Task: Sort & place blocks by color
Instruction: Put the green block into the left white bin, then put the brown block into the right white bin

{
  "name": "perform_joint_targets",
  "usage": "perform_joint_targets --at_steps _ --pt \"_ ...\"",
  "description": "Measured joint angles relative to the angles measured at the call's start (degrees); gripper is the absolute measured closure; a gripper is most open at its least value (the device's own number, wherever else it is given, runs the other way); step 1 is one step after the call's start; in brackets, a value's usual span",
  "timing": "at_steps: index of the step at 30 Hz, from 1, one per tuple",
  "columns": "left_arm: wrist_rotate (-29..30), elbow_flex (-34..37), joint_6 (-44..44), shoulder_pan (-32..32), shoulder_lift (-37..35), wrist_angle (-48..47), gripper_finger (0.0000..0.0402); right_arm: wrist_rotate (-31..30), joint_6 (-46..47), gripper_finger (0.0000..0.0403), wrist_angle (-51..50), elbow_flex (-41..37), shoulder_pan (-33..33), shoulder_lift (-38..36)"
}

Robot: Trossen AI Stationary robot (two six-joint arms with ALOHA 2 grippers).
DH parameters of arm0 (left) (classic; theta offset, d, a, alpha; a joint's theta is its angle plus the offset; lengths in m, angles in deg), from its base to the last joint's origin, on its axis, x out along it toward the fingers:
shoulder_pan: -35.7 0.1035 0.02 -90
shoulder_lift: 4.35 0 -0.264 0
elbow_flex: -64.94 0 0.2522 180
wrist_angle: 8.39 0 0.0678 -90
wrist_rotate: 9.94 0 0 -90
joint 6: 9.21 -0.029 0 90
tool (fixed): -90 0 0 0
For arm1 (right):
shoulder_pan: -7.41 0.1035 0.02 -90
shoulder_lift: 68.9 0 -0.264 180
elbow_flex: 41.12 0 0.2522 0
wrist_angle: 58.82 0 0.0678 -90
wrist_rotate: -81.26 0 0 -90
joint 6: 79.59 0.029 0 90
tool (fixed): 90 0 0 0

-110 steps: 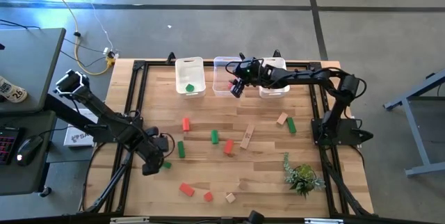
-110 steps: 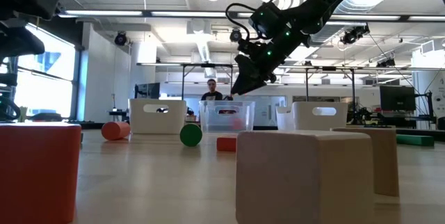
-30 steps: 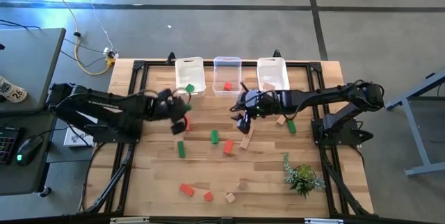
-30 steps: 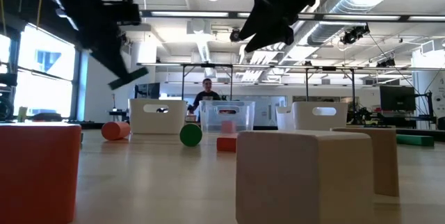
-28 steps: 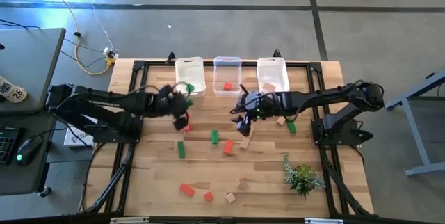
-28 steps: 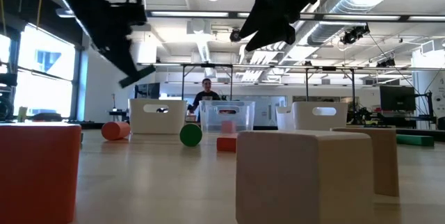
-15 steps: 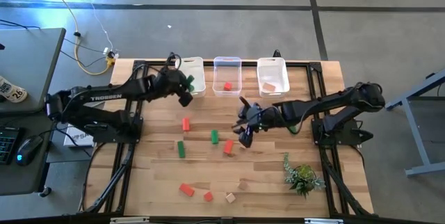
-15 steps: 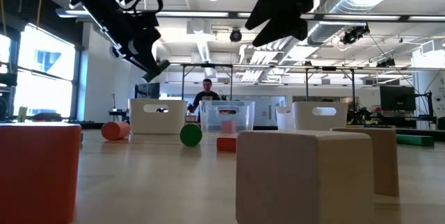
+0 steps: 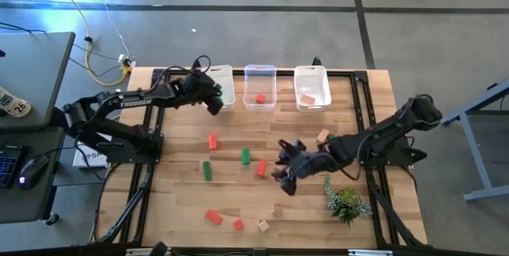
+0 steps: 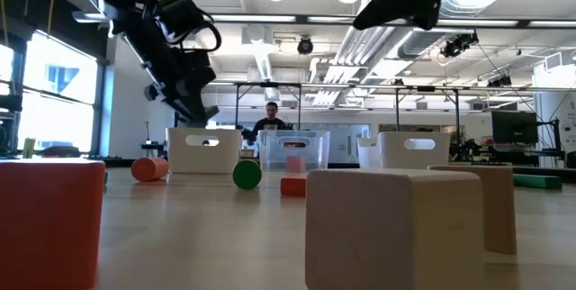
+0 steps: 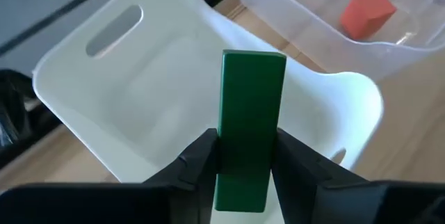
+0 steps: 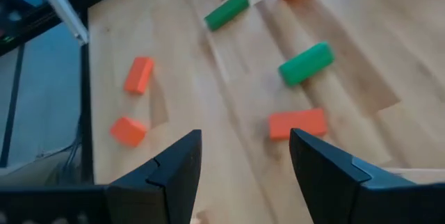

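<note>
My left gripper [image 9: 212,102] [image 11: 247,175] is shut on a green bar block [image 11: 252,113], held over the left white bin [image 9: 218,75] [image 11: 132,92]. My right gripper [image 9: 285,180] [image 12: 245,161] is open and empty above the table's middle. It stands near a red block [image 9: 262,168] [image 12: 299,123] and a green block [image 9: 246,156] [image 12: 306,62] that lie flat on the wood. More red, green and tan blocks lie scattered, among them a red block [image 9: 212,141], a green block [image 9: 207,170] and a tan block [image 9: 322,136]. My left gripper pinches the green bar's two long sides [image 11: 240,182] between its two fingers, at the bar's near end. The bar sticks out ahead, along the fingers. The fingers slant down from the table's left. The bar is lifted clear, above the white bin's opening.
Three bins stand in a row at the far edge. The middle clear bin [image 9: 260,73] holds a red block [image 9: 259,98] and the right white bin [image 9: 312,73] holds a tan block [image 9: 307,98]. A small leafy plant [image 9: 345,201] stands near the right front. Red blocks [image 9: 213,217] and a tan block [image 9: 263,226] lie near the front edge.
My left gripper has carried the green bar from above the table's left middle toward the far edge, and now holds it over the left white bin. My right gripper has gone toward the near edge, from over the middle clear bin to the table's middle.
</note>
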Motion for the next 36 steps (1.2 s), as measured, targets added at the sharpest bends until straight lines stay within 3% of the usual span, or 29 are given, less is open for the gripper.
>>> perform_joint_targets --at_steps 10,18,26,36 --pt "-0.9 -0.7 2.0 -0.1 0.7 -0.8 0.0239 2.4 -1.0 0.0199 0.8 0.0 6.6 6.3" --pt "-8.4 -7.5 2.0 -0.1 0.7 -7.7 0.023 5.3 -4.4 0.0199 3.6 0.0 8.4 8.9" --pt "-13.8 -12.5 3.5 -2.5 0.7 -11.5 0.0229 6.7 -17.6 0.0199 6.0 0.0 10.0 11.9" --pt "-16.9 -16.6 7.8 -8.0 0.7 -13.9 0.0229 12.7 -33.6 0.0198 11.2 0.0 10.0 16.5"
